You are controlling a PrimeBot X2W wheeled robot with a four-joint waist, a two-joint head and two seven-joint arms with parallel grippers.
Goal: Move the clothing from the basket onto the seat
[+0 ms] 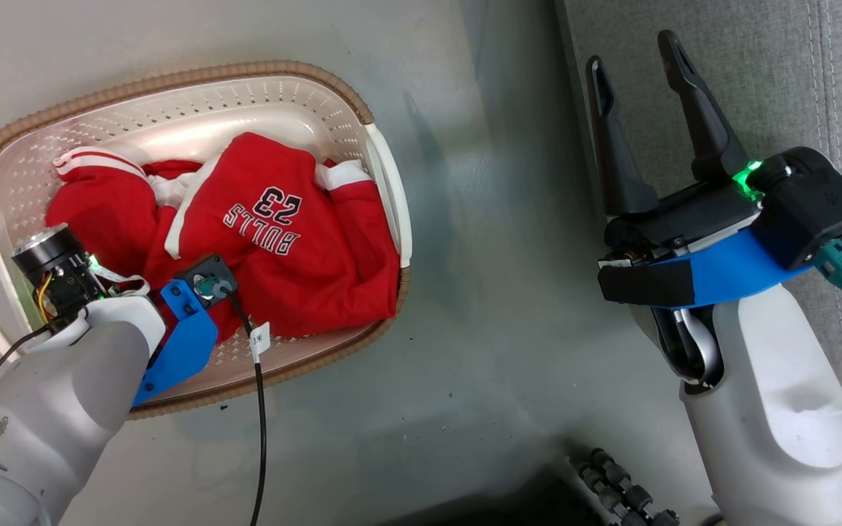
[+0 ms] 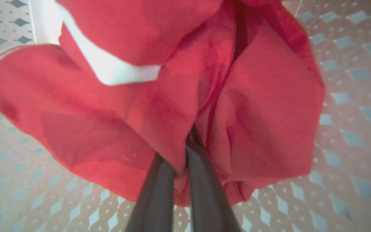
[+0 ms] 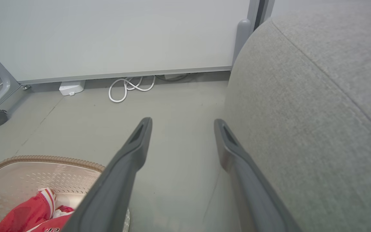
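Here the left hand (image 2: 181, 151) is down in the basket (image 1: 172, 77), its two dark fingers (image 2: 158, 196) drawn close together with a fold of the red clothing (image 1: 275, 241) pinched between them. The cloth bunches around the tips and hangs out to either side, over the basket's holed floor.

The grip seems to hold only a thin fold, so the lift should probably go straight up and slowly. That way the fabric tightens without slipping, and the trailing hem clears the brown rim before the arm swings sideways. The two red pieces lie tangled together. It is worth watching whether one or both come up, and whether a loose end catches on the basket wall.

The right hand (image 1: 633, 58) is wide open and empty, over the floor (image 1: 501, 292) just beside the edge of the grey seat (image 1: 757, 73). It could take a dangling end if needed. The seat is on the robot's right, well apart from the basket, so the load has to cross bare floor.

White letters on the top piece read "BULLS 23", upside down in the head view. A small white tag (image 1: 259, 342) on the black cable carries a mark too small to read
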